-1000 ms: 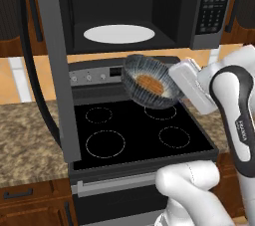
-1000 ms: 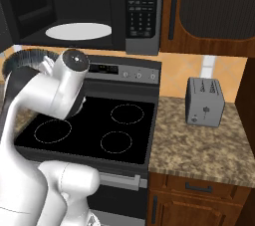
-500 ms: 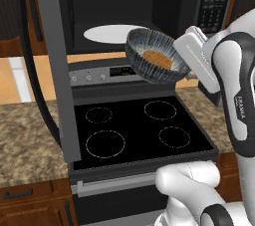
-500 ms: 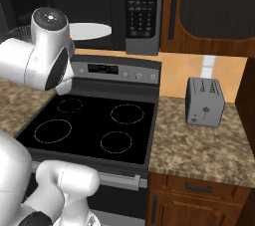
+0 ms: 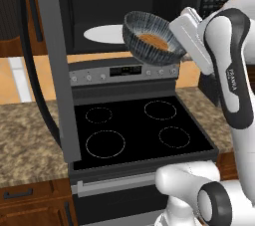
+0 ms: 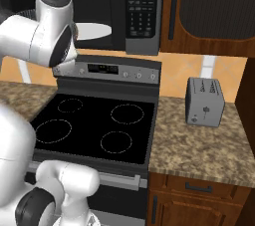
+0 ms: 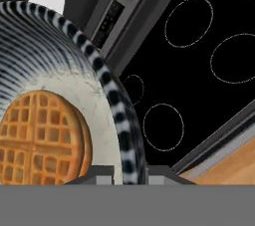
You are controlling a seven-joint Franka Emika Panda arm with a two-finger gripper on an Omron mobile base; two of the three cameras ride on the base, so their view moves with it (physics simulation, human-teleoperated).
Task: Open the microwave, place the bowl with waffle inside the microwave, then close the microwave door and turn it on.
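The end effector (image 5: 178,46) is clamped on the right rim of the one bowl (image 5: 149,38), which carries one waffle (image 5: 153,41) and is tilted in the air above the stove (image 5: 139,128). The microwave (image 5: 129,6) cavity and its white plate (image 5: 102,33) lie at ten o'clock from the bowl, just beyond it. The microwave door (image 5: 55,65) hangs open at left. One toaster (image 6: 204,101) sits on the countertop (image 6: 209,143).

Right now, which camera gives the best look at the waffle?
The hand view: the waffle looms large, grid clear, lying in the bowl. The left base view shows it small, inside the tilted bowl. In the right base view I cannot make it out.
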